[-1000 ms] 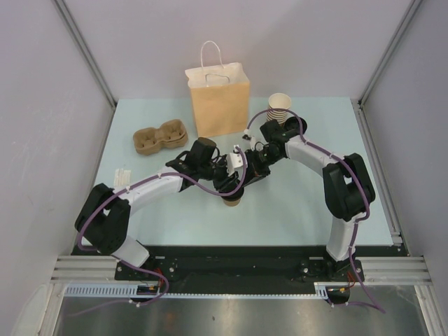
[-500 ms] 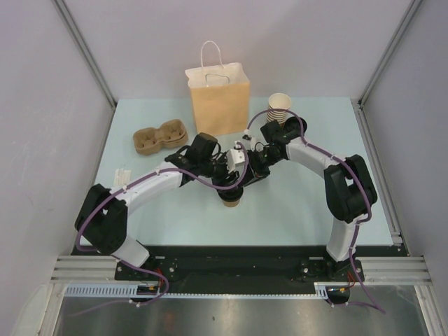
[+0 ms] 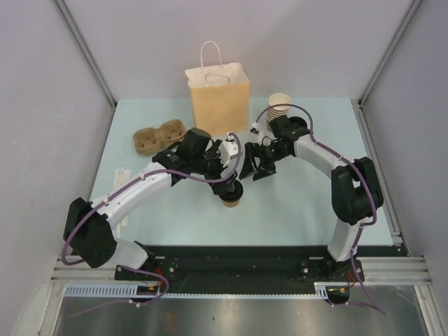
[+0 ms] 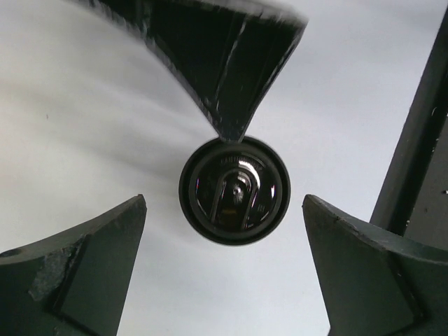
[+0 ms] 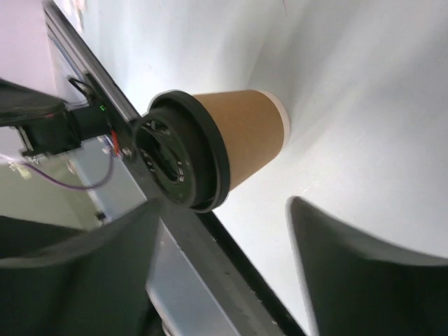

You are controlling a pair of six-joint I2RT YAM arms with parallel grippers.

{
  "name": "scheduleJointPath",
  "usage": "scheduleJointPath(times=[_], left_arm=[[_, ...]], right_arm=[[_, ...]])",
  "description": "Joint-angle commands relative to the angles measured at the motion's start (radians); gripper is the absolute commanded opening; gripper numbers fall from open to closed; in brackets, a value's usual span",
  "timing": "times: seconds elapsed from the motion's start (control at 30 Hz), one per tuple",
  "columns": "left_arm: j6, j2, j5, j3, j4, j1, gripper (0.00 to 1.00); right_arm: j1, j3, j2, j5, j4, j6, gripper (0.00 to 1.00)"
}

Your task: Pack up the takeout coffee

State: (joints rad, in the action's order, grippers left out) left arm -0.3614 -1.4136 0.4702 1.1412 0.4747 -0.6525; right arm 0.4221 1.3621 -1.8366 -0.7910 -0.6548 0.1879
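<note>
The takeout coffee [image 3: 232,200], a brown paper cup with a black lid, stands upright on the table. In the left wrist view its lid [image 4: 234,190] shows from straight above. My left gripper [image 3: 228,185] hovers over it, open, its fingers [image 4: 84,273] apart on either side and touching nothing. My right gripper [image 3: 260,166] is open just to the right of the cup, clear of it. In the right wrist view the cup [image 5: 241,136] lies beyond the spread fingertips [image 5: 350,259]. Neither right finger [image 4: 224,63] reaches in over the lid.
A brown paper bag [image 3: 218,98] with handles stands upright at the back centre. A stack of lidless paper cups [image 3: 279,107] stands to its right, close behind the right arm. A cardboard cup carrier [image 3: 159,135] lies at the back left.
Both grippers have opened. The right gripper has stayed close beside the cup. The left arm has risen a little over the cup, which stays on the table.
</note>
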Motion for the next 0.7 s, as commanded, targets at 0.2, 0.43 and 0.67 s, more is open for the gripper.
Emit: scheduleJointPath(times=[0.2,0.43,0.67], left_arm=[[0.194,-0.064,-0.162,0.162,0.202,-0.007,1.0],[0.381,-0.1,-0.154,0.157,0.196,0.01,1.0],[0.435,-0.14,-0.185,0.14,0.199,0.011,1.0]], right_arm=[[-0.083,0.074,0.164,0.047,-0.103,-0.105,1.0],[-0.155,0.048,0.24,0.073,-0.106,-0.108,1.0],[-0.178,0.023,0.252,0.052,-0.091,-0.102,1.0]])
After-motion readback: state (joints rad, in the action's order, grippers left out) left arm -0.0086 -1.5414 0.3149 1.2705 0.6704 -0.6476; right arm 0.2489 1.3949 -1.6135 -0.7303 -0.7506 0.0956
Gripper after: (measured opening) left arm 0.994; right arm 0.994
